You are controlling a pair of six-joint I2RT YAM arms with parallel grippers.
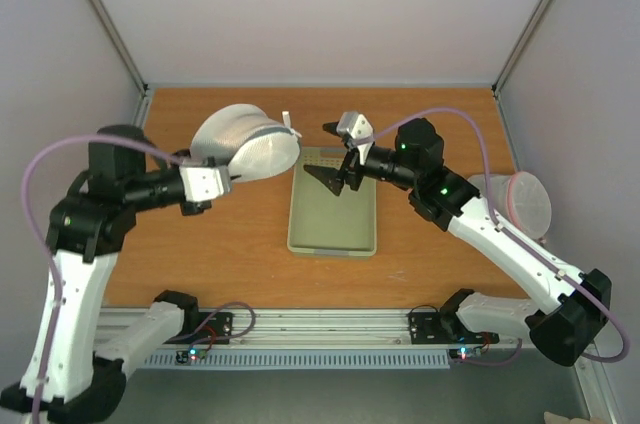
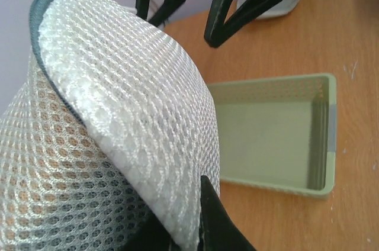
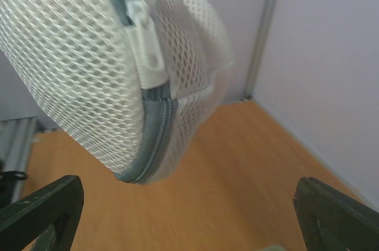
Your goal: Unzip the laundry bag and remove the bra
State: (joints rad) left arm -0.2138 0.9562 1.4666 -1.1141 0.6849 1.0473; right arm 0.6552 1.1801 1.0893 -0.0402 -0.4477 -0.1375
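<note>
The laundry bag (image 1: pixel 245 141) is a white mesh dome with a grey zip band, held on edge above the table left of the tray. My left gripper (image 1: pixel 222 179) is shut on its lower rim; the mesh (image 2: pixel 118 115) fills the left wrist view. The white zip pull (image 3: pixel 145 47) sits on the closed grey zip (image 3: pixel 155 124), facing my right gripper. My right gripper (image 1: pixel 338 156) is open and empty above the tray's far end, a short way right of the bag. The bra is hidden.
A pale green plastic tray (image 1: pixel 332 239) lies in the table's middle, also in the left wrist view (image 2: pixel 323 138). A translucent round bag with a pink rim (image 1: pixel 525 202) sits at the right edge. Grey walls enclose the table on three sides.
</note>
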